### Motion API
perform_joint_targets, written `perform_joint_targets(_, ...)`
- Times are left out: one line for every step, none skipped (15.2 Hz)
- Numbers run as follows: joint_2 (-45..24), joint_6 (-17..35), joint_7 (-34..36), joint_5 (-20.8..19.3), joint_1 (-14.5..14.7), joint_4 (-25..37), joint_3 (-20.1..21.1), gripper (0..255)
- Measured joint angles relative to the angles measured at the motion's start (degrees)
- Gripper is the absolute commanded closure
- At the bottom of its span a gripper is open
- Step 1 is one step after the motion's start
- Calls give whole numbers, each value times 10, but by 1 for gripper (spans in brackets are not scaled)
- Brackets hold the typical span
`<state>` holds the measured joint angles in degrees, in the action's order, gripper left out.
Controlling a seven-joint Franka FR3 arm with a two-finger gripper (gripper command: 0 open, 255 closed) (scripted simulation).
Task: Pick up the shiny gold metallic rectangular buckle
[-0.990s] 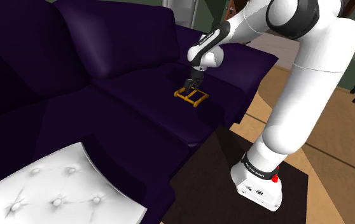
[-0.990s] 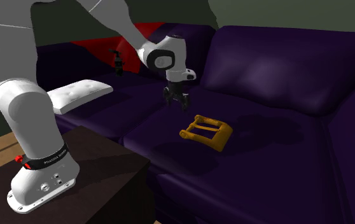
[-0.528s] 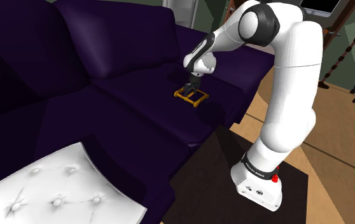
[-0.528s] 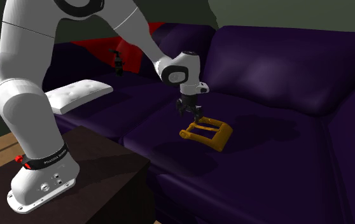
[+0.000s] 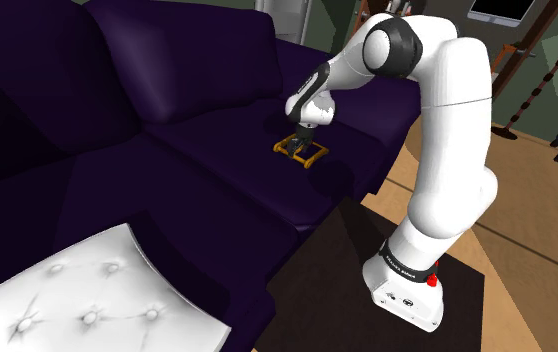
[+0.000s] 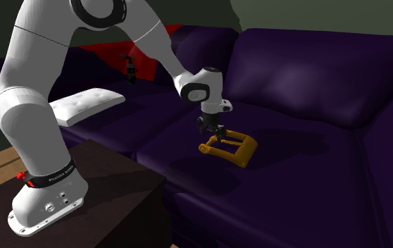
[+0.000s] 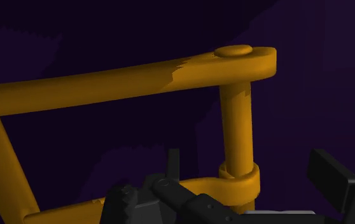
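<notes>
1. Sofa point(image 6: 315, 162): dark purple, with plump back cushions. It takes up most of both exterior views. Its seat carries the white cushion and the buckle.

2. Arm point(image 5: 457, 130): white with dark joints. In the shoulder view it rises from its base and is bent over towards 10 o'clock, with the wrist brought down over the seat.

3. Stand point(image 5: 337, 270): a dark box set against the sofa's front edge. It bears the arm's base.

4. White cushion point(image 5: 87, 300): tufted and buttoned. In the shoulder view it is seen at 8 o'clock of the stand, lying on the seat.

5. Red cushion point(image 6: 153, 35): partly seen against the sofa back in the second exterior view, at 11 o'clock of the wrist.

6. Buckle point(image 6: 247, 151): a golden-yellow rectangular frame with a crossbar, lying flat on the seat cushion. In the shoulder view it is placed at 11 o'clock of the stand, well apart from the white cushion.

7. Gripper point(image 6: 214, 134): all black, pointed downward and lowered onto the buckle's end nearest the stand. In the wrist view the fingers point(image 7: 329, 172) are seen spread wide, with the buckle's short upright bar between them. No contact between finger and bar can be made out, so the buckle is not recorded as held.

8. Small black object point(image 6: 129, 68): seen on the sofa at 10 o'clock of the wrist. Its kind cannot be told.
</notes>
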<state>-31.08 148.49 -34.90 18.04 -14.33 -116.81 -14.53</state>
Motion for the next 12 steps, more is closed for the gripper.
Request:
perform_joint_targets(-2, 2, 0, 1, 0, 0, 1, 255)
perform_joint_targets(-4, 3, 0, 2, 0, 1, 1, 255)
perform_joint_targets(-4, 3, 0, 2, 0, 1, 2, 255)
perform_joint_targets(-5, 4, 0, 2, 0, 2, 2, 255)
perform_joint_targets(-5, 4, 0, 2, 0, 2, 2, 255)
perform_joint_targets(-5, 4, 0, 2, 0, 2, 2, 255)
perform_joint_targets(-5, 4, 0, 2, 0, 2, 2, 255)
perform_joint_targets(-5, 4, 0, 2, 0, 2, 2, 255)
perform_joint_targets(-5, 4, 0, 2, 0, 2, 2, 255)
perform_joint_targets(-5, 4, 0, 2, 0, 2, 2, 255)
perform_joint_targets(-5, 4, 0, 2, 0, 1, 2, 255)
perform_joint_targets(-1, 3, 1, 1, 1, -1, 1, 255)
